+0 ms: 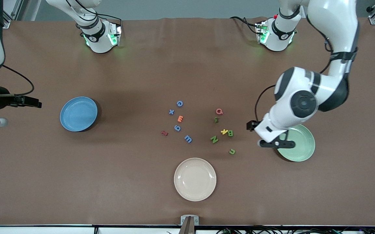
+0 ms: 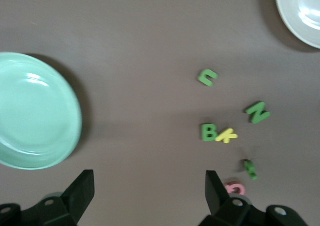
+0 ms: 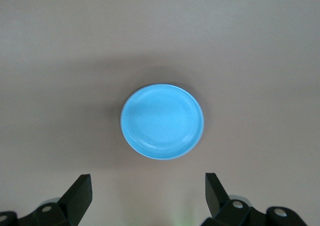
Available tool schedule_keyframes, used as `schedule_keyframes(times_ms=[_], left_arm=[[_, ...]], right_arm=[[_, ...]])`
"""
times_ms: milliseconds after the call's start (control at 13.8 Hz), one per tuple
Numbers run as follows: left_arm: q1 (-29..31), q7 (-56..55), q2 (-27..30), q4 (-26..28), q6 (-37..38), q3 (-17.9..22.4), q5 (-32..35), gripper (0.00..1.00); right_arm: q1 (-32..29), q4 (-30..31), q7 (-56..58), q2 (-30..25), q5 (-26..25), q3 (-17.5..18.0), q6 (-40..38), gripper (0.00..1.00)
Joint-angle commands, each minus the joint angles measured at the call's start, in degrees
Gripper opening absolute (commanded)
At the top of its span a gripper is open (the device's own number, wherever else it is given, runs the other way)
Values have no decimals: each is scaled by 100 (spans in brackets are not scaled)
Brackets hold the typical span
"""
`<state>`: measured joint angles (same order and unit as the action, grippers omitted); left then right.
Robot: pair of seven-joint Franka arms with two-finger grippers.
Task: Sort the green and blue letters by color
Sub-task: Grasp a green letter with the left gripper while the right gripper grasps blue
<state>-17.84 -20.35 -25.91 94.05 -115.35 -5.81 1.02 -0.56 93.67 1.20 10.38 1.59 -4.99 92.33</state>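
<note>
While both jaws gape empty, green letters (image 2: 209, 132) lie beside left gripper (image 2: 149, 191)

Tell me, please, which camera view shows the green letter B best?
The left wrist view: the green B appears large and readable, touching the yellow letter. The front view shows it tiny. The right wrist view misses it, showing only the blue plate.
</note>
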Motion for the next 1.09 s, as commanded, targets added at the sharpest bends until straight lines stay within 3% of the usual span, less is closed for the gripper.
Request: schedule_keyframes(times_ms=[0, 362, 652, 725, 942, 1015], left_arm=[[-316, -363, 68, 482, -583, 36, -40, 95], [-923, -1163, -247, 1361, -2304, 45, -14, 77], [-1292, -1997, -669, 1309, -2588, 45, -5, 67], [-1371, -2173, -740, 1292, -2606, 45, 4, 67], [-1442, -2254, -819, 1292, -2606, 54, 21, 60], [-1433, -2280, -837, 1300, -2598, 54, 13, 53]], right_arm=[[581, 90, -1153, 68, 121, 24, 293, 100], [1863, 776, -3490, 279, 184, 24, 1567, 100], [2840, 758, -5250, 894, 218, 33, 2473, 100], [3033, 732, -5514, 1060, 436, 24, 2649, 99], [3473, 697, -5674, 1579, 746, 24, 3237, 85], [3570, 671, -5840, 1720, 746, 24, 3422, 85]])
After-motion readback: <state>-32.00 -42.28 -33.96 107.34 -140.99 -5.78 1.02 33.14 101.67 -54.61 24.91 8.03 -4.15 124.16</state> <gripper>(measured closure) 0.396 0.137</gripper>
